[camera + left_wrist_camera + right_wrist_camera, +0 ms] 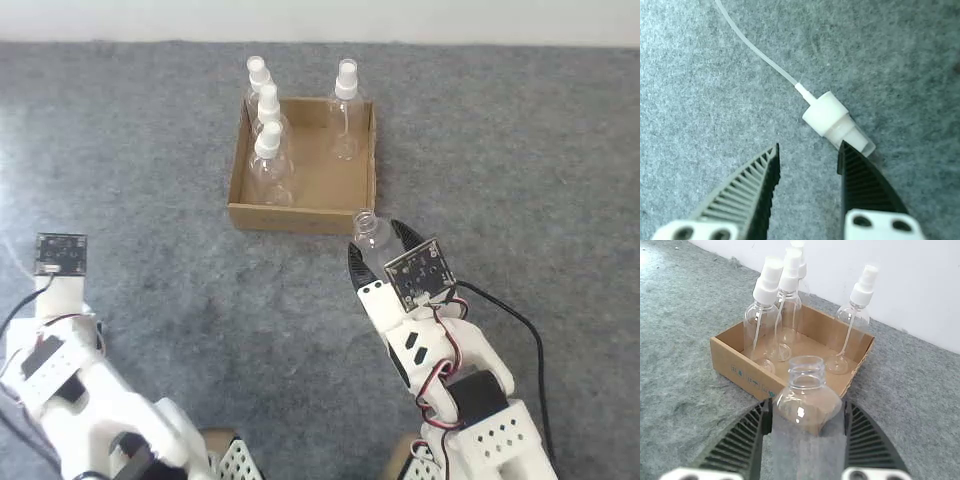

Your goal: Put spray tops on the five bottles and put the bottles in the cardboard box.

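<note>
Right gripper [806, 411] is pinching the last uncapped bottle [807, 392] upright just in front of the box [735, 365], left gripper [809, 147] is partly open over the spray top [832, 117] lying on the mat [700, 110], and honestly that long floppy tube [755, 52] could easily snag going in.

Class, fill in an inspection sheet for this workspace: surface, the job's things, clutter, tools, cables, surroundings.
Surface: grey felt-like mat, flat.
Job's things: cardboard box holds four capped bottles, upright. One uncapped bottle is held up just outside the box's near wall. One spray top lies on its side on the mat, with its tube stretched out.
Clutter: nothing seen.
Tools: left tool is open, low over the mat, with the spray top's end beside one finger. Right tool is closed around the uncapped bottle.
Cables: black cable runs beside the right arm.
Surroundings: white wall along the mat's far edge.
</note>
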Tool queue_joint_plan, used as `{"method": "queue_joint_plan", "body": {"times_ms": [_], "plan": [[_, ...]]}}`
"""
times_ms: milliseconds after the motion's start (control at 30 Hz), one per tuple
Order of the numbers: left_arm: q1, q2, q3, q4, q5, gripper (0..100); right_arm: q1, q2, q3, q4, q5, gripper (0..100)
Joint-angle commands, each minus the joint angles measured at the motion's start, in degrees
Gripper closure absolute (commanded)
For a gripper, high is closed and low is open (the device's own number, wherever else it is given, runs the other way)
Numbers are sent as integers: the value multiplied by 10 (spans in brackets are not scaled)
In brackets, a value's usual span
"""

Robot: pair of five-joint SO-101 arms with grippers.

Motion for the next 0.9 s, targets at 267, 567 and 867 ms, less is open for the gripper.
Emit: {"method": "queue_joint_plan", "body": {"times_ms": [267, 567, 867], "plan": [[-54, -1, -1, -13, 6, 827, 0, -14, -5, -6, 18, 894], [-30, -1, 112, -180, 8, 827, 0, -14, -5, -6, 18, 894], [30, -1, 121, -206, 55, 829, 0, -14, -5, -6, 18, 894]]}}
